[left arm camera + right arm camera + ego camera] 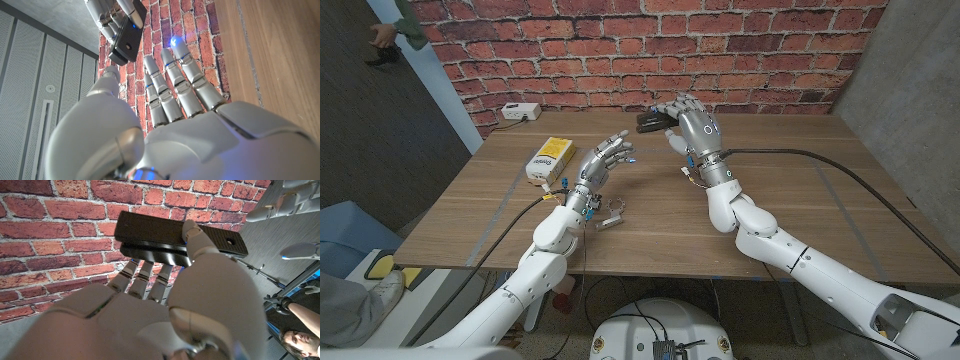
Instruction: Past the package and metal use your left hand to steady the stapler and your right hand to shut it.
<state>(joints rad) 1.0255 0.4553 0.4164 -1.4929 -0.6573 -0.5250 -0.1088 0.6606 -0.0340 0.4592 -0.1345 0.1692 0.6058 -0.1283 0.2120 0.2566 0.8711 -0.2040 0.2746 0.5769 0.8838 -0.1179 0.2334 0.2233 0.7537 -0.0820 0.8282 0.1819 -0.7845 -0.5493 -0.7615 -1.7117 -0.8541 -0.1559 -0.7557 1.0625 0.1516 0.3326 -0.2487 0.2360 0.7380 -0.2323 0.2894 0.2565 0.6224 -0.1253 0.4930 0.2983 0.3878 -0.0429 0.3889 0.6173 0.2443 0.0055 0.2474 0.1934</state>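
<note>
Nearest me, small metal piece lies by my left wrist; yellow package sits further out, to its left. My left hand hangs over the table w/ fingers spread, holding nothing, well short of the stapler. Well above the table, my right hand holds the black stapler, fingers wrapped round it. Risk imo: pressing it shut w/o left support, it skids or tips toward the wall.
</note>
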